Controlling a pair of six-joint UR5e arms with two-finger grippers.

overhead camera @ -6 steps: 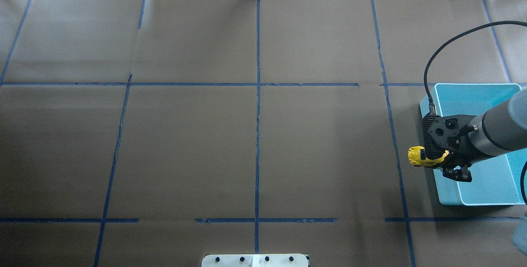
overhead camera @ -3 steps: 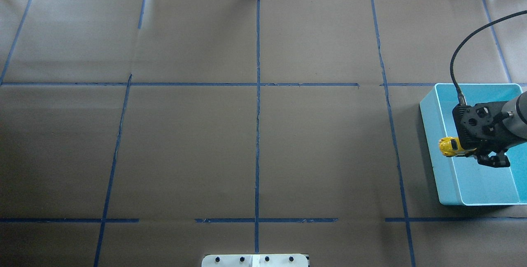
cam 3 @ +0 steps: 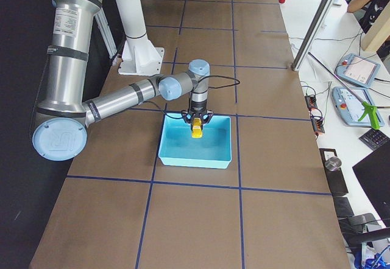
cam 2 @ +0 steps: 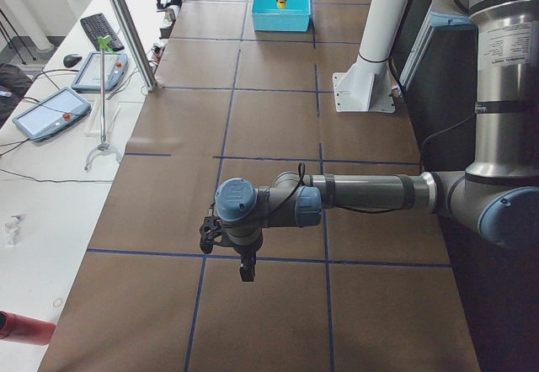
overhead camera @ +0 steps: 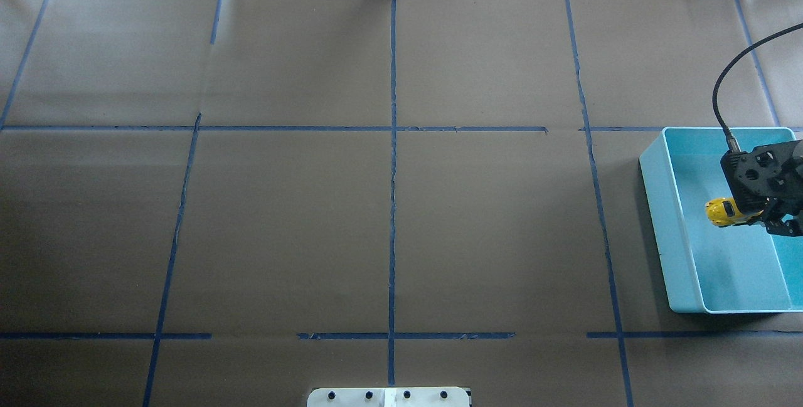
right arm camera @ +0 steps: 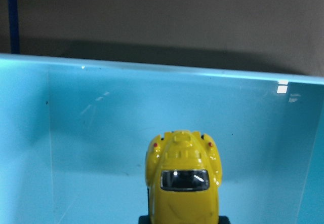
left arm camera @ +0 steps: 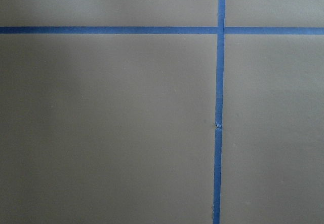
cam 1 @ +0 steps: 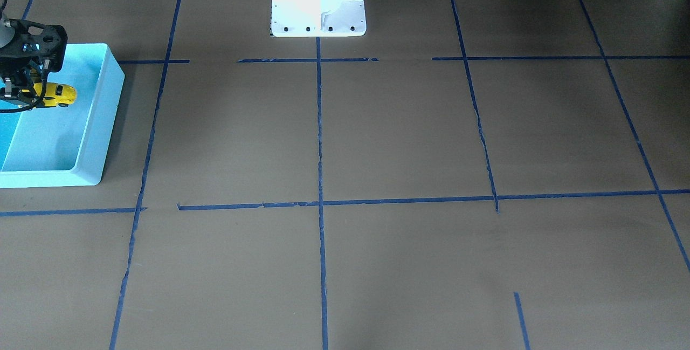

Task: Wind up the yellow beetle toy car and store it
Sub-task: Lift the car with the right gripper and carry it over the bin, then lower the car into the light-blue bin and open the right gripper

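Observation:
The yellow beetle toy car (overhead camera: 720, 212) is held in my right gripper (overhead camera: 758, 216), which is shut on it above the inside of the turquoise bin (overhead camera: 654, 219). The car hangs down from the fingers, clear of the bin floor. In the right wrist view the car (right arm camera: 185, 182) points down into the bin. It also shows in the front-facing view (cam 1: 55, 94) and the right view (cam 3: 197, 131). My left gripper (cam 2: 229, 257) hovers over bare table at the far end; I cannot tell whether it is open.
The table is covered in brown paper with blue tape lines (overhead camera: 393, 143). The robot's white base plate (cam 1: 318, 21) sits at the table's near edge. The bin (cam 1: 102, 123) lies at the table's right end, with nothing else in it.
My right gripper has carried the car to the right, from over the bin's left rim to above the bin's inside. The left arm has not visibly moved.

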